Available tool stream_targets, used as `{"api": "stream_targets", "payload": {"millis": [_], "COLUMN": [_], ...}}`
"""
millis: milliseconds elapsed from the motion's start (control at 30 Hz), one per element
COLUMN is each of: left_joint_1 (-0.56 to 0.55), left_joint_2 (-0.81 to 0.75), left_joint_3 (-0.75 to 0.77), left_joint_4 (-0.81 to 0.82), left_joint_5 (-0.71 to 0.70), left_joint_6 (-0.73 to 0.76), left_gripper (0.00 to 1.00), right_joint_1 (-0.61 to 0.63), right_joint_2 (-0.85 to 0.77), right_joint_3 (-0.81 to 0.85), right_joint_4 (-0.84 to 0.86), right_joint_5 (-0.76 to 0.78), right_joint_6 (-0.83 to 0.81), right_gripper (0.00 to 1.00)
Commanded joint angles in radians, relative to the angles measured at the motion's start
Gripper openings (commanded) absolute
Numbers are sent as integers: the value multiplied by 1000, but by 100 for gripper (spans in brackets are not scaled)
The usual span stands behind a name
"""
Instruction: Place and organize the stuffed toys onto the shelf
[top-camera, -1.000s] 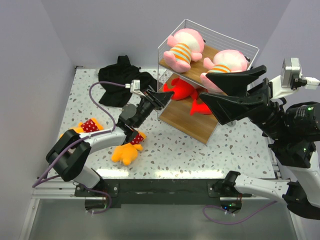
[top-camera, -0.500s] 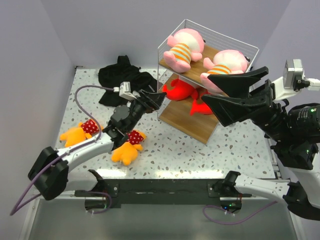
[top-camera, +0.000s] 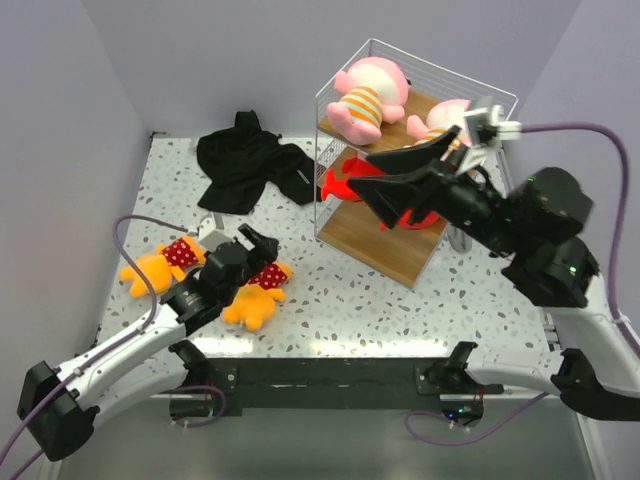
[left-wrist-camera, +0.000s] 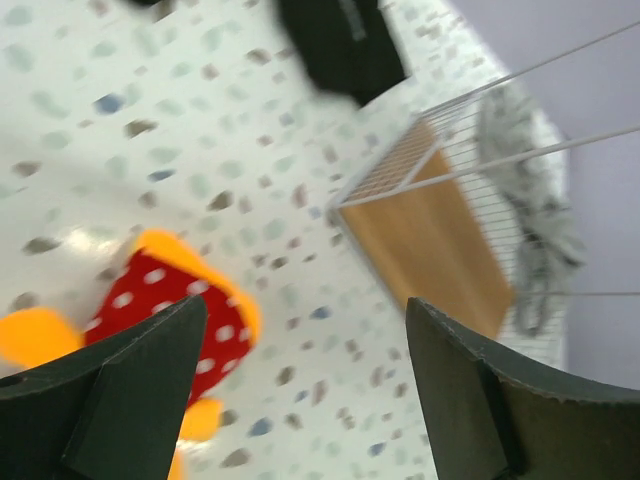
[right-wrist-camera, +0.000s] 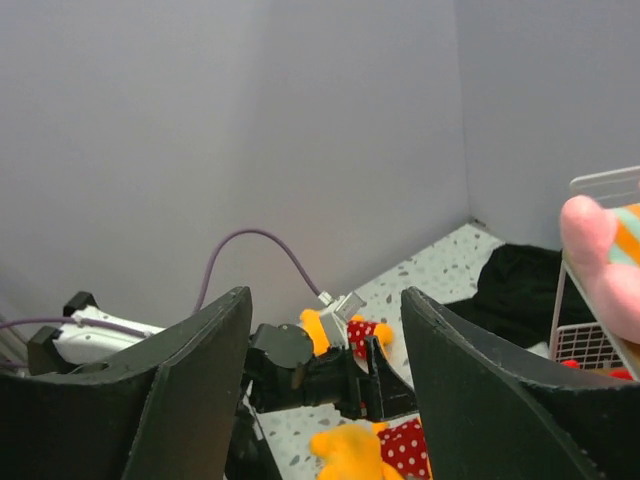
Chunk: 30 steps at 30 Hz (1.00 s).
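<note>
Left tool (top-camera: 257, 240): fingers spread wide, nothing gripped. It sits low over the tabletop (top-camera: 330, 300), between the two orange-yellow toys. One orange-yellow toy (top-camera: 158, 264) lies left of it, the other (top-camera: 254, 296) just in front of it. Both are on the tabletop, off the shelf (top-camera: 432, 60). Left wrist view shows a red polka-dot bib (left-wrist-camera: 160, 300) just beside the left finger, and the bare bottom board (left-wrist-camera: 425, 240) further off.

Right tool (top-camera: 358, 172): also spread wide and empty, held high in front of the shelf and pointing left.

Shelf load:
- top board: two pink toys, one (top-camera: 368, 95) in full view, the other (top-camera: 447, 118) partly hidden behind the right tool
- middle board: two red toys, one (top-camera: 343, 180), the other (top-camera: 403, 216), both partly covered

Black garment (top-camera: 245, 160) lies on the tabletop at the back, left of the shelf.
</note>
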Motion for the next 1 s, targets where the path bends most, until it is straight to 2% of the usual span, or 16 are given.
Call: {"api": "stream_targets", "payload": {"millis": [0, 233, 333, 433, 600, 733, 833, 900, 967], "left_joint_1": [7, 10, 1, 2, 2, 2, 2, 1, 1], "left_joint_2": [-27, -191, -287, -373, -447, -522, -584, -636, -695], "left_joint_3": [-53, -21, 28, 80, 218, 234, 223, 226, 216], "left_joint_4": [-232, -347, -476, -510, -605, -547, -544, -559, -544], "left_joint_5": [-50, -30, -113, -125, -271, -325, -386, -396, -385], "left_joint_6": [-16, 161, 127, 143, 224, 404, 441, 429, 428], "left_gripper": [85, 86, 86, 86, 86, 87, 86, 86, 85], "right_joint_1": [20, 247, 311, 344, 368, 417, 469, 526, 554], "right_joint_2": [96, 225, 233, 247, 302, 443, 550, 596, 662], "right_joint_3": [-40, -71, -170, -285, -479, -488, -427, -434, -441], "right_joint_4": [-9, -35, 20, 75, 224, 238, 226, 290, 321], "right_joint_5": [-43, 196, 288, 293, 252, 287, 382, 466, 495], "right_joint_6": [31, -30, -9, 11, 65, -75, -229, -388, -466], "right_gripper": [62, 61, 61, 61, 63, 72, 75, 79, 83]}}
